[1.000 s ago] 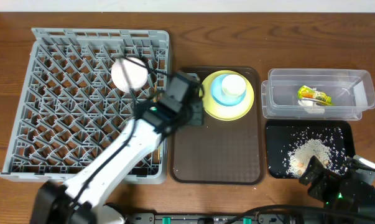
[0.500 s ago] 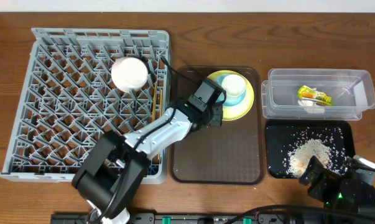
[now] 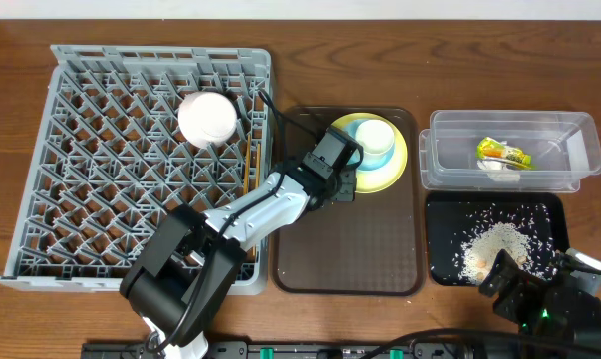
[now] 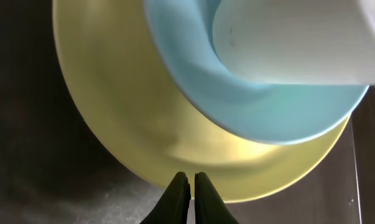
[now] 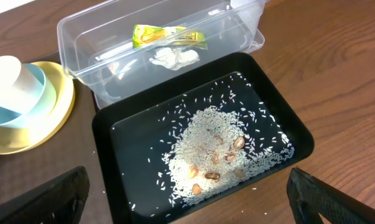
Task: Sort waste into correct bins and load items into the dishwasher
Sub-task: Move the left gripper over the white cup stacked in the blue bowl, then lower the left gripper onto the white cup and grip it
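Only in the left wrist view is the left gripper [image 4: 189, 182] seen pressed together at the rim of the yellow plate [image 4: 125, 106] bearing the cup [image 4: 262, 106]. From overhead that plate is placed on the brown tray [image 3: 350, 249]. The right gripper [image 5: 187, 186] is shown spread wide over the black tray [image 5: 299, 140] of rice [image 5: 206, 146] in its wrist view.

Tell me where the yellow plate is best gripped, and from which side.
Probably the bare rim nearest the left gripper, coming in low from the dish rack's side. The plate lies flat on the brown tray; the cup stands toward its far side, and the upturned lip seems to leave room for a finger underneath.
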### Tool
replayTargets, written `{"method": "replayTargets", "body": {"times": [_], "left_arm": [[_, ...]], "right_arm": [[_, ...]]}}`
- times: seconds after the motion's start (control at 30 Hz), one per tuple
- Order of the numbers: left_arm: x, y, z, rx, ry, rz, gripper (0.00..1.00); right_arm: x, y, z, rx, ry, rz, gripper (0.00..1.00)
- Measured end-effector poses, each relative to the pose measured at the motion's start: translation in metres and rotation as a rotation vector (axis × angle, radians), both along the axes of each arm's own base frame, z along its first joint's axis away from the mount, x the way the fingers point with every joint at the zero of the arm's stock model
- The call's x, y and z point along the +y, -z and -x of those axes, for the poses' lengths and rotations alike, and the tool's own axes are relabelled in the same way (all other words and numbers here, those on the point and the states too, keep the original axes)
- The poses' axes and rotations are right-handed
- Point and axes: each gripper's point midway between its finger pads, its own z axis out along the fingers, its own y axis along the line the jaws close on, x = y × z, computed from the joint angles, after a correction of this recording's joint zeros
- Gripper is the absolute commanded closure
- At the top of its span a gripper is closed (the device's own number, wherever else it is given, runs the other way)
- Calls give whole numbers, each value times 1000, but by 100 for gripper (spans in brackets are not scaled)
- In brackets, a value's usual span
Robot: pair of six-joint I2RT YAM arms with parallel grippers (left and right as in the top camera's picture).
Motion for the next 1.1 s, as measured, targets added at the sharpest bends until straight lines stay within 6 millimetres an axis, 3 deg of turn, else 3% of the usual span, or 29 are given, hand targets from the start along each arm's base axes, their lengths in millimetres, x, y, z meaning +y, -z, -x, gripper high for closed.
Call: {"method": "replayTargets", "body": {"times": [0.63, 0.9, 1.1], "left_arm": [[-2, -5, -14, -64, -23, 5, 92], [-2, 17, -16, -46, -24, -15, 92], [1, 21, -12, -25, -24, -32, 92]], "right_arm": [[0, 0, 0, 0, 0, 0, 1], [0, 0, 0, 0, 0, 0, 1], [0, 0, 0, 0, 0, 0, 1]]}}
